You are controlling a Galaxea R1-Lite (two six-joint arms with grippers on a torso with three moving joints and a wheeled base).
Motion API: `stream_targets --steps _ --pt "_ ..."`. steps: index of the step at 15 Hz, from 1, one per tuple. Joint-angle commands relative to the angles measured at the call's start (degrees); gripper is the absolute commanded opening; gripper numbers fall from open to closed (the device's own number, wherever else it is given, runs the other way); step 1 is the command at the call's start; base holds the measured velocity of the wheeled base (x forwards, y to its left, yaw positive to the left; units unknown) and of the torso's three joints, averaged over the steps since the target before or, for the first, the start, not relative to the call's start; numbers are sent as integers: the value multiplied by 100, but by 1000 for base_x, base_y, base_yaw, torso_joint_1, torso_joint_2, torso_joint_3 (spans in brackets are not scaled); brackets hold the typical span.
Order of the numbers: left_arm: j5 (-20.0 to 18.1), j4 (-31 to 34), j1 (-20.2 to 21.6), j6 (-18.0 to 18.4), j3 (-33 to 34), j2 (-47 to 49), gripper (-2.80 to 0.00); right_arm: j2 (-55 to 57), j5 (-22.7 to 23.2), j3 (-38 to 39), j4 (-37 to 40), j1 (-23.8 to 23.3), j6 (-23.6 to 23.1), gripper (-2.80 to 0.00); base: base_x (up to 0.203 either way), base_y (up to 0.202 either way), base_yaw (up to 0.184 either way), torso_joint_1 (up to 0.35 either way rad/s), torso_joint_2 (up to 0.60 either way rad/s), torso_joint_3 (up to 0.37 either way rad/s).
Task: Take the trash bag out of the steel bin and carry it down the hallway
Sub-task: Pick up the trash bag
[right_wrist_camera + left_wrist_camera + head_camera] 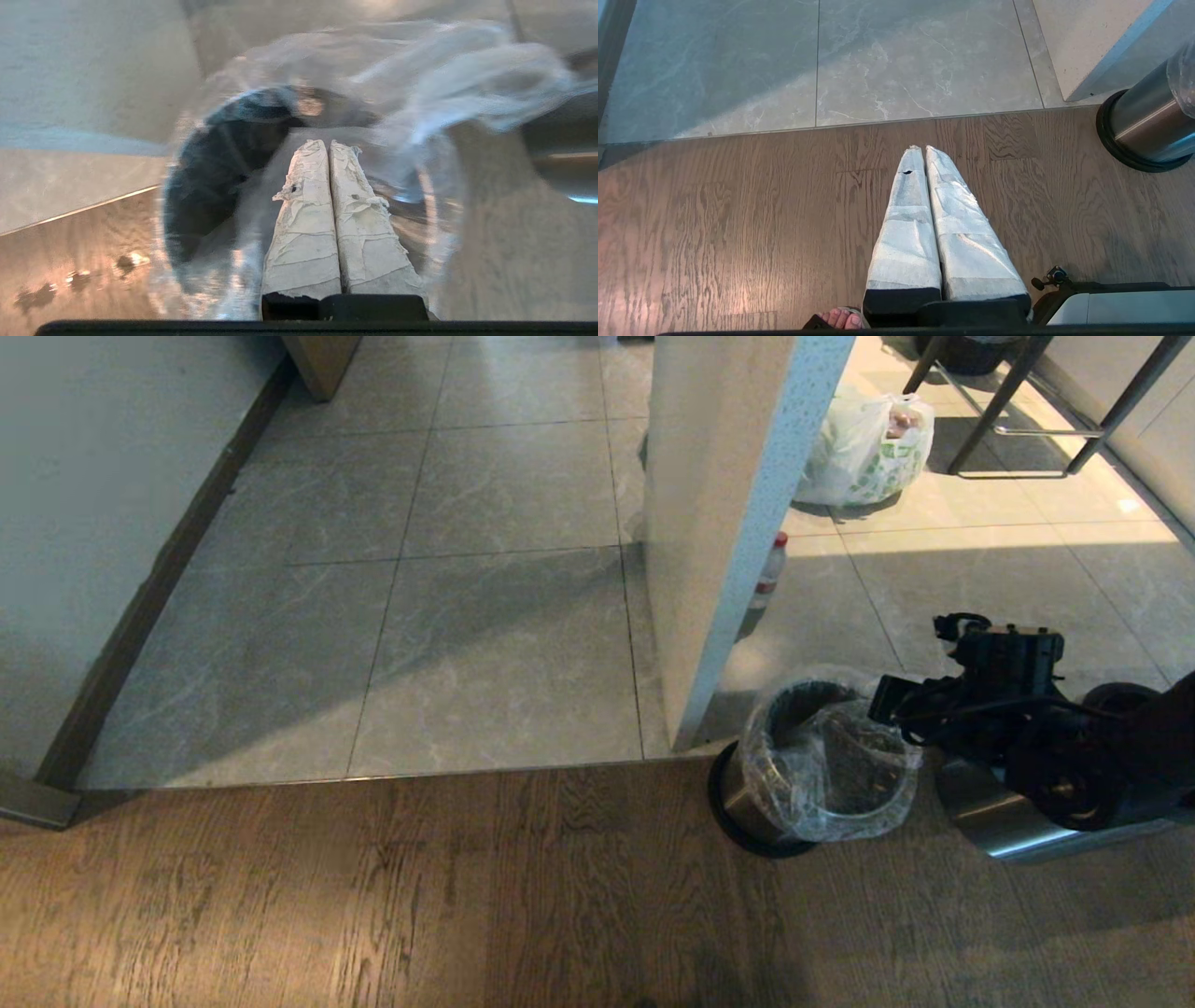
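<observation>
The steel bin (756,793) stands on the wood floor beside a white pillar; its side also shows in the left wrist view (1148,121). The clear trash bag (840,775) bulges out of the bin's mouth on the right. My right gripper (887,705) reaches in from the right at the bag's rim. In the right wrist view the right gripper (326,142) is shut above the bin's dark opening, with the bag's film (444,84) stretched away from its tips. My left gripper (922,148) hangs shut and empty over the wood floor. The hallway's grey tiles (485,569) lie beyond.
The white pillar (728,523) rises just behind the bin. A small bottle (770,569) and a white bag with green print (868,448) sit past it, near metal legs (1008,401). A shiny steel object (999,821) lies under my right arm. A person's toes (840,319) show.
</observation>
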Motion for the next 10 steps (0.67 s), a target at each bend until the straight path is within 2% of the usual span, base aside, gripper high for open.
stream_targets --steps 1,4,7,10 --pt "-7 -1 0 0 0 2 -280 -119 -7 133 77 -70 -39 -280 0 0 0 0 0 0" --pt "0 -1 0 0 0 2 -280 -212 122 351 1146 -134 -268 -280 0 0 0 0 0 0" --pt "0 -1 0 0 0 2 -280 -74 379 546 1335 -98 -338 -280 0 0 0 0 0 0" --pt "0 -1 0 0 0 2 -280 302 436 503 1324 -60 -428 -280 0 0 0 0 0 0"
